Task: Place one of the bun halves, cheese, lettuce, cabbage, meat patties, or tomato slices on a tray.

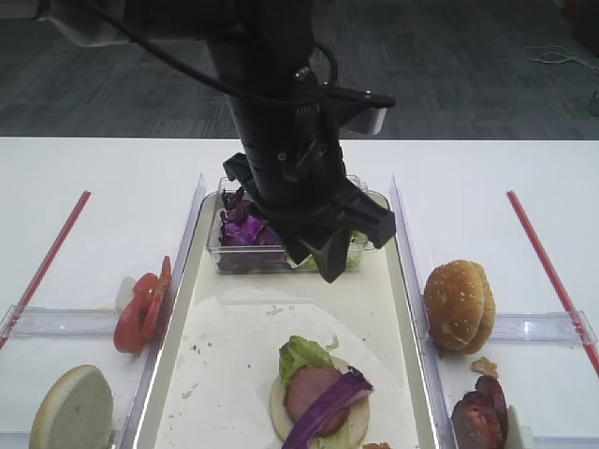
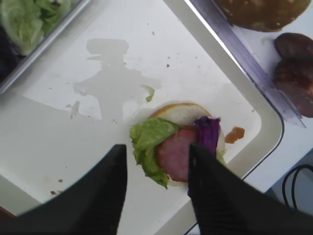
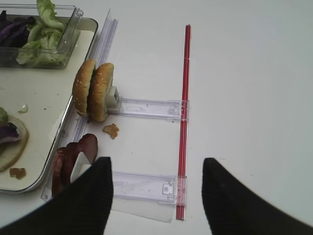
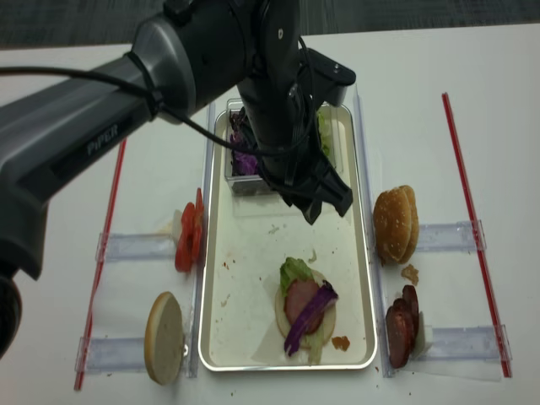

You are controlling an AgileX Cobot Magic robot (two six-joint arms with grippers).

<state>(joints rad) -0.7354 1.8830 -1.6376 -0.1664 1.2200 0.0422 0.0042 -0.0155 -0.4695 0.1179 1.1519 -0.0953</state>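
Risk from here, as a judgement: knocking the stacked bun half (image 2: 188,113), lettuce (image 2: 149,147), pink patty (image 2: 176,152) and purple cabbage strip (image 2: 209,134) apart on a careless descent, since the pile lies loose. Left end effector (image 2: 157,188) with fingers apart and empty, hanging above the tray (image 4: 218,333); stack at lower centre of the tray, nearer the front than the fingers. Right end effector (image 3: 156,196) likewise apart and empty, over the surface (image 3: 244,73) at lower right, beside the dark patties (image 3: 73,156) and sesame buns (image 3: 93,90).
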